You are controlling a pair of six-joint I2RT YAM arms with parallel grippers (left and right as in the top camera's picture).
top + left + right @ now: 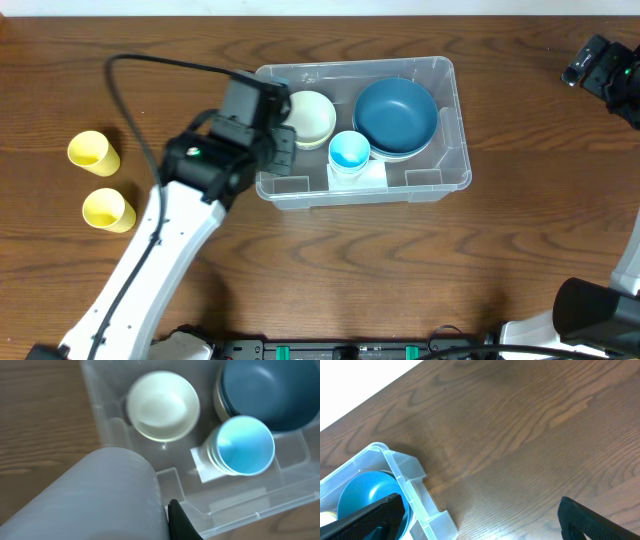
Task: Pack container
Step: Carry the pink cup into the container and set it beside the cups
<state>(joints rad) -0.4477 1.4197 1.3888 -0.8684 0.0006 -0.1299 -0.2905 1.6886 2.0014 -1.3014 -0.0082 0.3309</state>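
Partly packed: container (440,186) at mid-table (300,270) with cream bowl (310,117), blue bowl (396,115) and blue cup (350,152) inside, two yellow cups (93,152) (107,209) outside at left; left hand (280,128) holding a pale cup above it, right hand (585,62) released.

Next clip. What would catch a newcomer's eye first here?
First the big clear container at mid-table, holding a dark blue bowl at its right end, a cream bowl at its left and a light blue cup between them. Then the left arm reaching over the container's left end. Far left on the bare wood stand one yellow cup and a second yellow cup.
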